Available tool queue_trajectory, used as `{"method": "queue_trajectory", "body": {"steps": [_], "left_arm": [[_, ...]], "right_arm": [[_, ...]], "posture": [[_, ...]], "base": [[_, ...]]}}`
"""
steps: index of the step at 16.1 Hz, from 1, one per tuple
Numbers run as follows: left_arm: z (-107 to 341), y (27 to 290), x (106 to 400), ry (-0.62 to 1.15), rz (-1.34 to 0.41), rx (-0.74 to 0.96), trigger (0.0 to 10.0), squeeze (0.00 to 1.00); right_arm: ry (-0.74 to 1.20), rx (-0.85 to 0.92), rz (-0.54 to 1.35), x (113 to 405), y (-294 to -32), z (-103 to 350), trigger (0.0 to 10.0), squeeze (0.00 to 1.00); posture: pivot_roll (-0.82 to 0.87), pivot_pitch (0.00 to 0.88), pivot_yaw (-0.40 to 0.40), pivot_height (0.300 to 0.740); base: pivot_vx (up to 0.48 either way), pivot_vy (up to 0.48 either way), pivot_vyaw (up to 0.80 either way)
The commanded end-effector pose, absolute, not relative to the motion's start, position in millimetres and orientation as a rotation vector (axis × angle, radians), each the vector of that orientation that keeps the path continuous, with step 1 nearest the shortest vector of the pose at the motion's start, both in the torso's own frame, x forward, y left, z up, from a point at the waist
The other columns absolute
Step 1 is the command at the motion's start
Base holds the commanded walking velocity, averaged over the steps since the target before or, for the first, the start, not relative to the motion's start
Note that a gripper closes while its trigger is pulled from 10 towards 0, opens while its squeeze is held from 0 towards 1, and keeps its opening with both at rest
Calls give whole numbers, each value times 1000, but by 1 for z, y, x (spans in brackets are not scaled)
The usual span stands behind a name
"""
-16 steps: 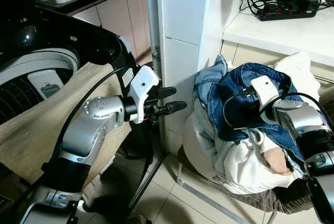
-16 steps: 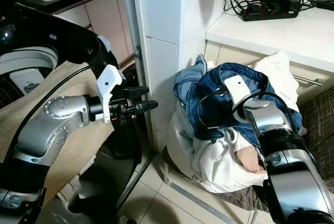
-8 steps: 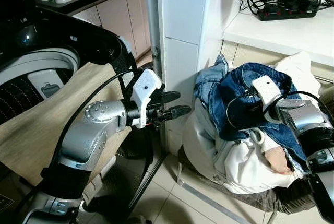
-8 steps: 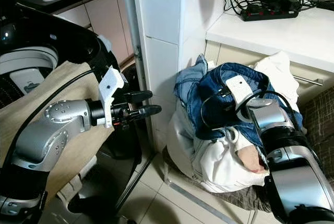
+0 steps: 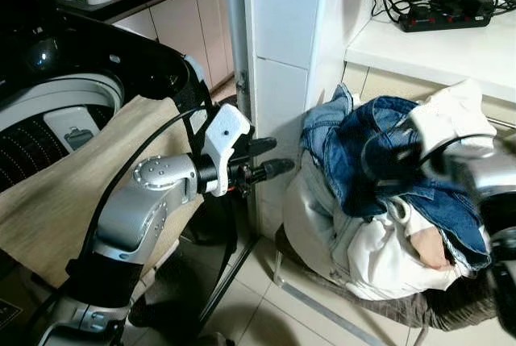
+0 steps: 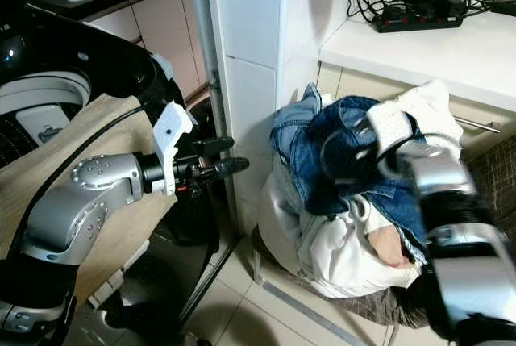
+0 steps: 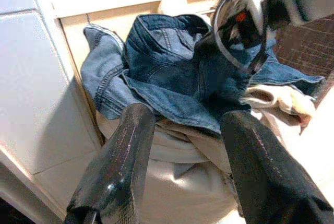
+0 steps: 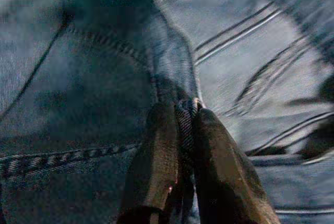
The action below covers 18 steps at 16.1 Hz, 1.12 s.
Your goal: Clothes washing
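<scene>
Right tool (image 8: pixel 180 130) pinches a thick seam of the denim garment (image 5: pixel 379 160); heavy, floppy cloth (seam grips best); left tool (image 5: pixel 270 158) spread, empty, well short.

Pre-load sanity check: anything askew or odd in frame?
A beige cloth lies draped over the washer's open rim, hanging outside. The right end effector is shut on the dark denim garment; left end effector open, empty.

Left gripper (image 5: pixel 272 158) agape — right gripper (image 8: pixel 180 130) pinched.
</scene>
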<state>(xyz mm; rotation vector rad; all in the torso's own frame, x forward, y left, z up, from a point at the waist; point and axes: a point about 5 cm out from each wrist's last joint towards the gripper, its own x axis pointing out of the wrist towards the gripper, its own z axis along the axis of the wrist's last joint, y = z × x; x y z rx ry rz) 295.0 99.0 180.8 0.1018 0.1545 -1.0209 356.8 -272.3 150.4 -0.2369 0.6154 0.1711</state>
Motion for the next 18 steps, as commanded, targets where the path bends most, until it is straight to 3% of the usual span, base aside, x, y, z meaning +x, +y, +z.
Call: {"method": "queue_trajectory", "body": {"steps": [1,3,4,5,7,11,14,17,18], "left_arm": [[189,100,298,120,-997,118,10000,0],[196,97,303,65,-956,103,10000,0],[202,95,305,29,-942,83,10000,408],[217,89,308,-54,-935,16,10000,1000],[230,82,308,-121,-966,-41,10000,1000],[256,41,307,-234,-1067,-99,10000,1000],[251,22,305,-223,-1108,-55,10000,1000],[228,7,300,-209,-1147,113,10000,1000],[226,6,300,-209,-1140,112,10000,878]], "right_arm": [[556,-207,176,360,-273,168,0,0],[466,-153,209,354,-277,192,0,0],[428,-148,240,351,-276,202,0,0],[343,-108,312,343,-271,223,0,0],[264,-61,382,337,-263,241,0,0],[52,68,624,316,-231,287,0,0],[-27,154,710,308,-221,301,0,0],[-73,227,796,298,-209,309,0,0],[-77,232,809,296,-207,310,0,0]], "posture": [[-101,0,67,740],[-106,0,68,740],[-106,0,68,740],[-111,0,68,740],[-117,0,68,740],[-122,0,59,740],[-126,0,60,740],[-130,0,57,740],[-131,0,57,740]], "base": [[0,0,0],[0,0,0],[0,0,0],[0,0,0],[0,0,0],[0,0,0],[0,0,0],[0,0,0],[0,0,0]]}}
